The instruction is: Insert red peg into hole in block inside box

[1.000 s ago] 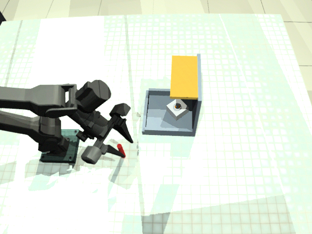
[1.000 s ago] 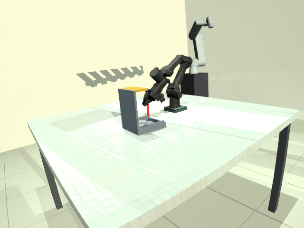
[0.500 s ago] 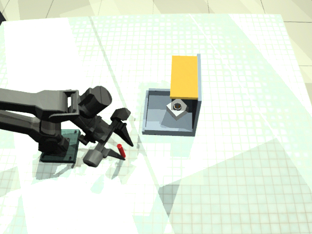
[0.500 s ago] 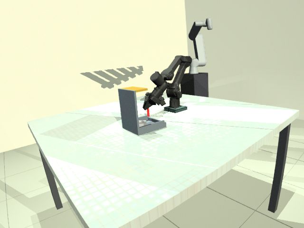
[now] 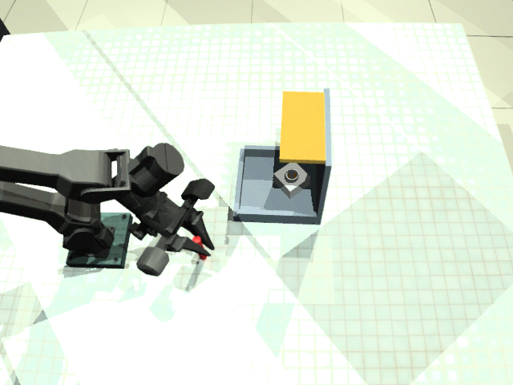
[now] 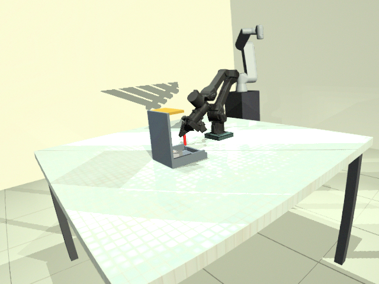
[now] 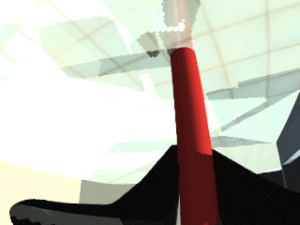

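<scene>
The red peg (image 5: 196,239) (image 6: 185,140) (image 7: 191,108) stands about upright, its foot at the table top. My gripper (image 5: 211,251) (image 6: 181,134) (image 7: 187,152) is shut on its upper part, with one dark finger at each side in the wrist view. The grey-blue box (image 5: 277,218) (image 6: 160,137) (image 7: 292,133) is beyond the peg, with low side walls and a tall back wall. The pale block (image 5: 280,176) (image 6: 176,152) with a round hole sits on its floor. The flat yellow roof (image 5: 303,124) (image 6: 166,110) sticks out from the top of the back wall.
The arm's green base plate (image 5: 124,240) (image 6: 218,135) is behind the gripper, on the side away from the box. A second, white and dark arm (image 6: 251,61) stands on a dark pedestal (image 6: 250,103) beyond the table.
</scene>
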`<state>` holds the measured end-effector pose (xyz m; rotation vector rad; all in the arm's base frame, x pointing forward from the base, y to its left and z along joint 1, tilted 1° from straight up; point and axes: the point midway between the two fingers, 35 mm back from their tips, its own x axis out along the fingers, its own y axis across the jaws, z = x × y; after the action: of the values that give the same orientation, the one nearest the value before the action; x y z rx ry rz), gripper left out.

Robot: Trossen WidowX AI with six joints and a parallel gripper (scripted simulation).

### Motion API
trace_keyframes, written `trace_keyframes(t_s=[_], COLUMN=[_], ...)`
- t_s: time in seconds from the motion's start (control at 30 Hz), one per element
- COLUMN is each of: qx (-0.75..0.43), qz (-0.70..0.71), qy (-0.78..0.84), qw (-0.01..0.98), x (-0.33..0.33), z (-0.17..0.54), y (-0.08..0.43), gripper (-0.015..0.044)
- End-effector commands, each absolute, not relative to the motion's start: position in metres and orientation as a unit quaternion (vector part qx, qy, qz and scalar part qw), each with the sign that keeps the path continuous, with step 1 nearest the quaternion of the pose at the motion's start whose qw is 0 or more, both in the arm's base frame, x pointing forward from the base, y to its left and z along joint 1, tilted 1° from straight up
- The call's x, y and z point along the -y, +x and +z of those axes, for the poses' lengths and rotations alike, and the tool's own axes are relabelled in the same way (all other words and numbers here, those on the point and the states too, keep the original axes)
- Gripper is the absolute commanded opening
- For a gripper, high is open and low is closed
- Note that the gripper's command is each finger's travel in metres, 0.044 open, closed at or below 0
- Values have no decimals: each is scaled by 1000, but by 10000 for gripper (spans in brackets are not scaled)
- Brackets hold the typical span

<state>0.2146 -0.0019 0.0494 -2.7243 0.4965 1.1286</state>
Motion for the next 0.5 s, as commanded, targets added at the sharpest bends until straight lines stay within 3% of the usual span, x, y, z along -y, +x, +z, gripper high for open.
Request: trace_keyframes(t_s=[0.0, 0.47], qx=[-166, -166], qz=[376, 376], qy=[-908, -908], qw=[76, 75], x=[2, 2], z=[50, 68], y=[215, 216], gripper=[3, 0])
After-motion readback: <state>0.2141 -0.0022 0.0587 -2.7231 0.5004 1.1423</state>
